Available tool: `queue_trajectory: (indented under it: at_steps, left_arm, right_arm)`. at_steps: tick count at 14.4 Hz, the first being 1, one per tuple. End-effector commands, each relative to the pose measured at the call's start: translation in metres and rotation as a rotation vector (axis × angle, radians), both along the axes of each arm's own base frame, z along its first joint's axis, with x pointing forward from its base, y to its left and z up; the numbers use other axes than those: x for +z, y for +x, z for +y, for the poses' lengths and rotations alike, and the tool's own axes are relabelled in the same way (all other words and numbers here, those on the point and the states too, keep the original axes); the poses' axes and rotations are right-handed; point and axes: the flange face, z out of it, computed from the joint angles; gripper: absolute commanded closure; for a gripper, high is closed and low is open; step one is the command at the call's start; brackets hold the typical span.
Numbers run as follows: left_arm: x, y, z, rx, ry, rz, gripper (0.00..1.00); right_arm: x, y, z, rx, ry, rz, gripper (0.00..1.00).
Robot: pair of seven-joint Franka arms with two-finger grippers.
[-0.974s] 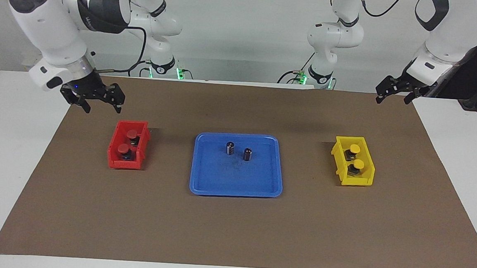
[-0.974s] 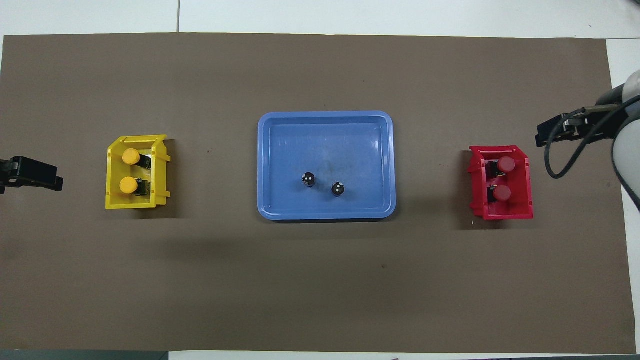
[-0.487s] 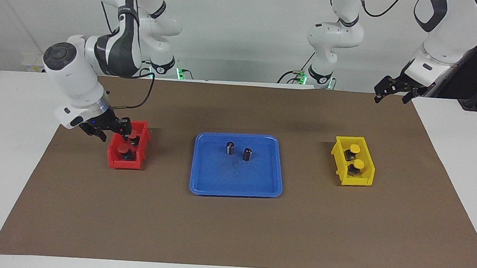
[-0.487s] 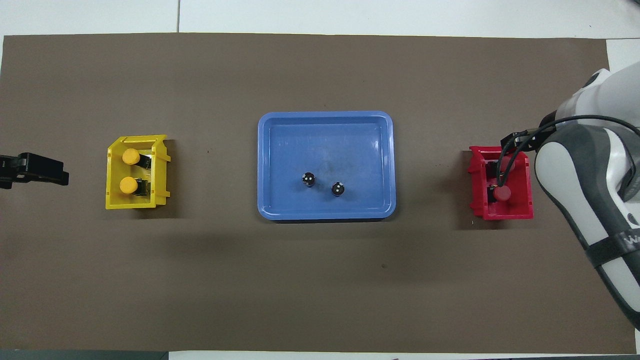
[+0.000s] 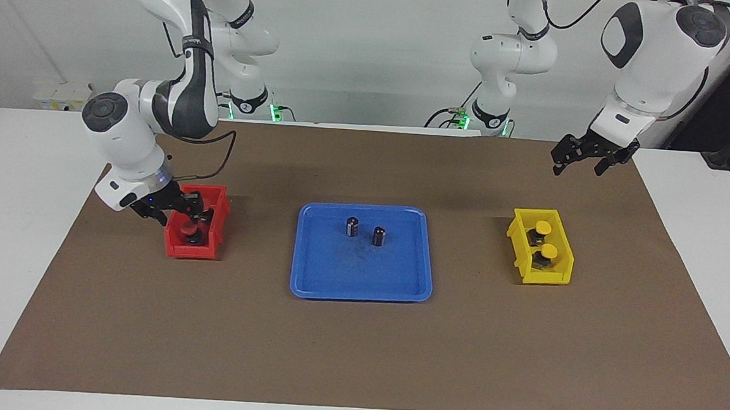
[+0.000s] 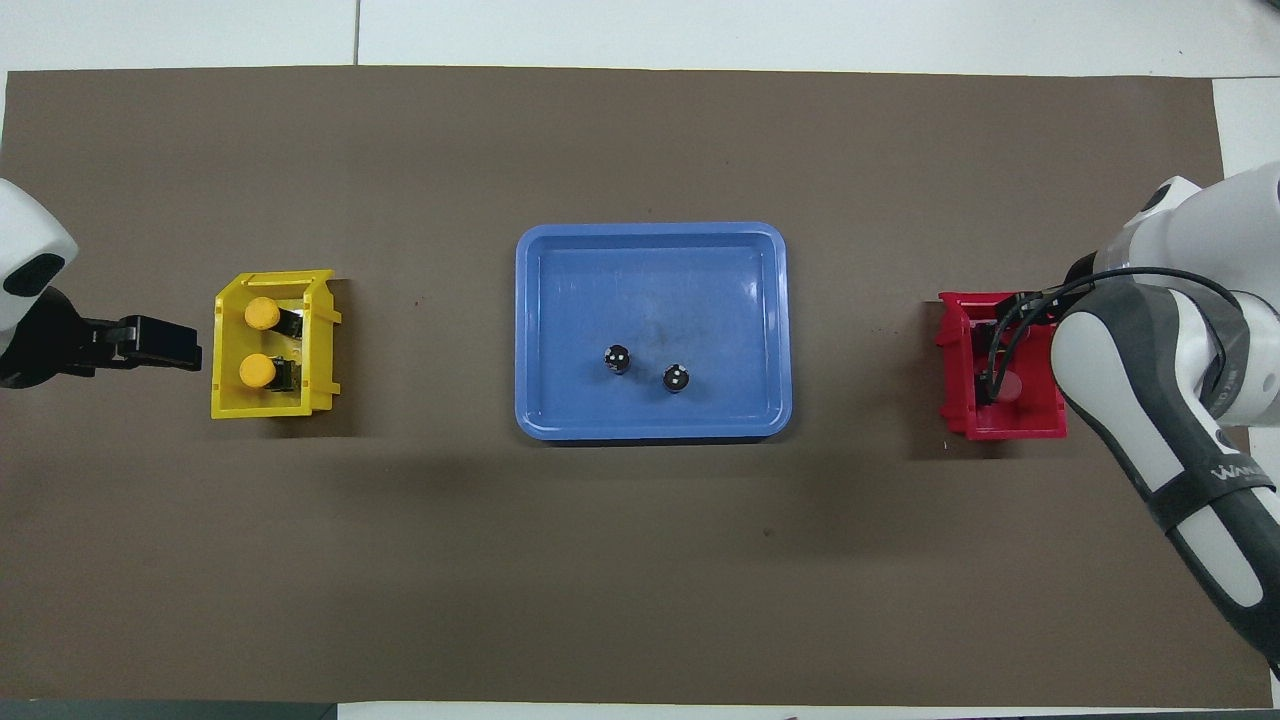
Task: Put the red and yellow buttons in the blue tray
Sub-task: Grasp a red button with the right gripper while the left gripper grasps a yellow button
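Four buttons sit in the two small bins, none in the blue tray (image 5: 361,274). The two yellow buttons (image 6: 260,342) are in the yellow bin (image 5: 520,256) toward the left arm's end of the table, one nearer the robots than the other. Each stands upright, its round cap on top of its black body, so the long axis is vertical. The left gripper (image 5: 575,159) hangs in the air over the brown mat (image 5: 356,356), near the yellow bin but well above it, its jaws spread wide and holding nothing.

The red buttons are in the red bin (image 5: 175,247) toward the right arm's end. Only one red button (image 5: 188,228) shows clearly in the facing view, its cap up-tilted; its axis cannot be told. The right gripper (image 5: 194,215) is still above the bin, coming down over this button, with the cap below its fingertips. Its jaws are apart, not clamped on the button.

Two dark cylinders (image 5: 364,231) stand upright in the tray, side by side and apart.
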Motion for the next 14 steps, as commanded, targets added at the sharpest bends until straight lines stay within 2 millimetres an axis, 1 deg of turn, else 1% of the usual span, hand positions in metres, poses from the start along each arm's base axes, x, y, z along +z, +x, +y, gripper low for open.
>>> queue_trajectory:
  at_steps: [1, 3, 4, 7, 9, 14]
  left_arm:
    - [0.001, -0.008, -0.005, 0.004, 0.015, -0.015, 0.0]
    - [0.002, -0.009, -0.006, 0.004, 0.016, -0.009, 0.0]
    - [0.002, -0.009, -0.01, -0.005, 0.016, -0.012, 0.0]
    - [0.004, -0.007, -0.013, -0.009, 0.013, -0.02, 0.0]
    - [0.008, -0.006, -0.015, -0.007, 0.001, -0.018, 0.0]
    - [0.008, -0.006, -0.017, -0.007, -0.007, -0.014, 0.0]
  right_arm:
    - [-0.006, -0.001, 0.003, 0.018, 0.01, -0.021, 0.32]
    - [-0.009, -0.001, 0.003, 0.02, 0.01, -0.025, 0.36]
    - [-0.014, 0.0, 0.004, 0.022, 0.009, -0.017, 0.37]
    - [-0.025, 0.004, 0.005, 0.023, 0.008, -0.02, 0.37]
    - [-0.025, 0.003, 0.014, 0.038, 0.009, -0.012, 0.37]
    - [-0.027, 0.0, 0.015, 0.053, 0.01, 0.006, 0.37]
